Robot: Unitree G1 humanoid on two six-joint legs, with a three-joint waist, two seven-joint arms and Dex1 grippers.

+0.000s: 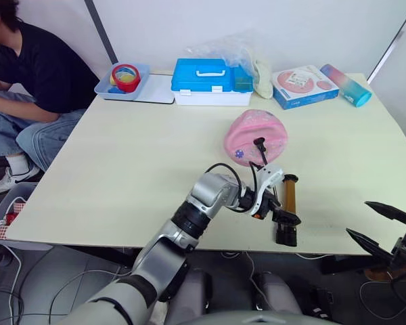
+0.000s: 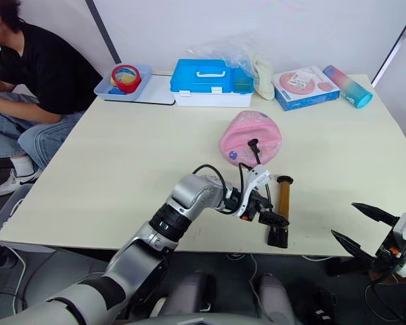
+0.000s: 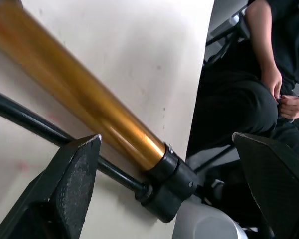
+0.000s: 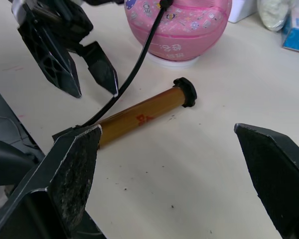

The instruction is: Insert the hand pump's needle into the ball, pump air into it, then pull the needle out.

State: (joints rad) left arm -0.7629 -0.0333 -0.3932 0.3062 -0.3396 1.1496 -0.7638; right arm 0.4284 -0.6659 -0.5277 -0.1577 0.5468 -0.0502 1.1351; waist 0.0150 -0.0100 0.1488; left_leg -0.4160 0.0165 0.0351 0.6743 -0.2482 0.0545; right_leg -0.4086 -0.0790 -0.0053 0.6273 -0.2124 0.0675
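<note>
Head stereo pair looks forward and down over the pale rectangular counter. Left wrist camera sits very close on the bronze-gold metal hand pump. Right wrist camera, farther back, shares that pump, with the pink printed rubber ball at 12 o'clock.

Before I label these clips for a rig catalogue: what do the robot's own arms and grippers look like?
The left arm is silver-grey metal with black ribbed joint rings, and black cables loop around the wrist. Its left gripper sits on a white mount with a small orange detail and has two black fingers. The right gripper has two black, tapering, pointed fingers with orange and red bits at the base.
</note>
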